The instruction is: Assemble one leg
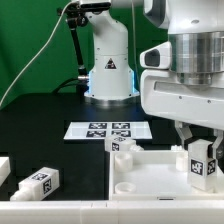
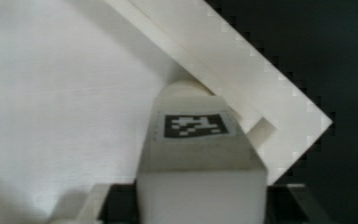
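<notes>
White plastic, matte and chunky, makes up the leg [image 2: 202, 160], a short peg with black-and-white square tags on at least two flat sides. We see it clamped in the end effector [image 2: 197, 205], whose dark fingers [image 2: 101, 205] press on opposite faces, with the jaws drawn in to the width of the peg. In the exterior view the leg [image 1: 201, 163] hangs upright over the corner of the panel on that view's right. We judge that it is held upright so that its lower end can go down into a corner socket. The grip is high on the body and leaves the tags uncovered.

Around it lies the panel [image 1: 150, 172], a large white square tray with a raised rim and smooth, slightly glossy walls. In the wrist view two rim walls [image 2: 229, 60] meet in a sharp angle just beyond the leg. We cannot tell whether the leg touches the socket, because its end is hidden.

Another leg [image 1: 122, 146] lies at the panel's far corner, and one more [image 1: 38, 182] lies on its side on the black counter [image 1: 60, 150], well apart from the panel. Behind the panel, the thin flat marker board [image 1: 105, 130] lies on the counter.
</notes>
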`<act>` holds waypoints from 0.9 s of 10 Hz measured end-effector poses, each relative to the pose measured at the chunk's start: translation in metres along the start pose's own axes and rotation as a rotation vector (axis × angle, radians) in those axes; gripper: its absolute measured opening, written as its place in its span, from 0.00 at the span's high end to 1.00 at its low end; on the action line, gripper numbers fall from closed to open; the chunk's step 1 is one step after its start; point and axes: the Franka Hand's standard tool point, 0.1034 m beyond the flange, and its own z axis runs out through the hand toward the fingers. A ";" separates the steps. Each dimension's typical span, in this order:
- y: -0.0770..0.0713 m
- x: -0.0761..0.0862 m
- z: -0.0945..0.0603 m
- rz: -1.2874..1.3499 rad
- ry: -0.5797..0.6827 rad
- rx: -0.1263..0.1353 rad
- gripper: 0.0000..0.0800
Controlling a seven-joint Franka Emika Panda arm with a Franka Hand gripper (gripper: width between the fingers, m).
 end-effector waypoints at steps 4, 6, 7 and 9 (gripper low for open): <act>-0.003 -0.006 0.002 -0.306 0.003 0.004 0.20; -0.002 -0.005 0.003 -0.498 0.002 0.001 0.19; -0.002 -0.004 0.002 -0.612 0.003 0.002 0.19; -0.003 -0.004 0.002 -0.800 0.004 0.002 0.19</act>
